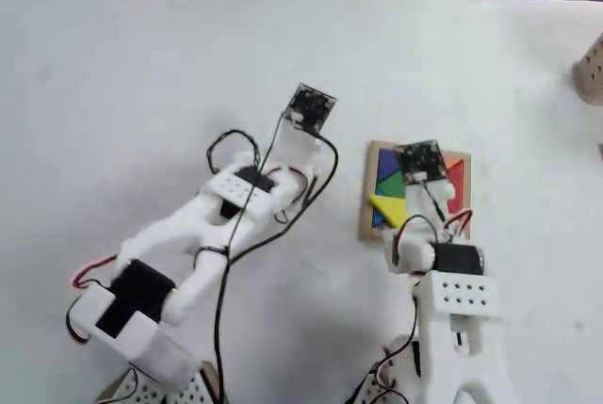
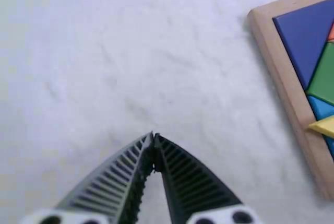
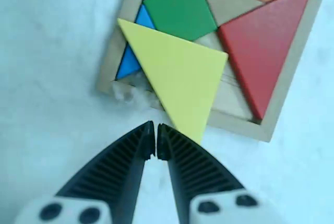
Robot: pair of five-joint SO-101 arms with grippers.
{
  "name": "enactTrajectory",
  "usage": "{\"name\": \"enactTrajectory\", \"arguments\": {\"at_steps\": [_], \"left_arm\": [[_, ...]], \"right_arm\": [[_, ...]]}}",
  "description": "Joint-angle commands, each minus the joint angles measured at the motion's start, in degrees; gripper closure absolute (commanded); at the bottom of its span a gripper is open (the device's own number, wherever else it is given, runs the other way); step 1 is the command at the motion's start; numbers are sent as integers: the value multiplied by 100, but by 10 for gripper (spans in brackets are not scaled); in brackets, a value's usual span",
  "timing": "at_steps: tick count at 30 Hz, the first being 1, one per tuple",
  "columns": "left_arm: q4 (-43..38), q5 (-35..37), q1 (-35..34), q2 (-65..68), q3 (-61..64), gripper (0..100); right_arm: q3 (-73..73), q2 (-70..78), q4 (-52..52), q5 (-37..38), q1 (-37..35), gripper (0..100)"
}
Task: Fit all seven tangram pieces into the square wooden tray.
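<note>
Six pieces look seated in your tray [image 3: 275,93]; the yellow triangle [image 3: 177,78] lies askew. Left hand [image 2: 154,148] and right hand [image 3: 156,140] are closed, empty.

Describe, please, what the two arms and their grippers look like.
The left arm and right arm are white plastic with black motors, looped black and red cables and black camera boards. The left gripper and right gripper have dark, ribbed, tapering fingers.

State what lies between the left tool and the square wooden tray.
Nothing but bare white table: in the left wrist view, the stretch from the left tool to the tray holds no piece.
</note>
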Motion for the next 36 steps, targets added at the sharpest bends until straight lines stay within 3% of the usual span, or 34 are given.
{"name": "enactTrajectory", "arguments": {"at_steps": [1,9,27,33,36], "left_arm": [[35,-53,-75,-40,-290,977],[53,-53,-75,-40,-290,977],[53,-53,-75,-40,-290,977],[53,-53,-40,-40,-290,977],[53,-44,-31,-40,-290,977]], "right_arm": [[9,418,-57,369,101,980],[-589,1974,-224,571,576,980],[-607,1938,-1059,527,1508,981],[-774,1833,-242,624,1473,981],[-668,1569,57,1073,1341,981]]}}
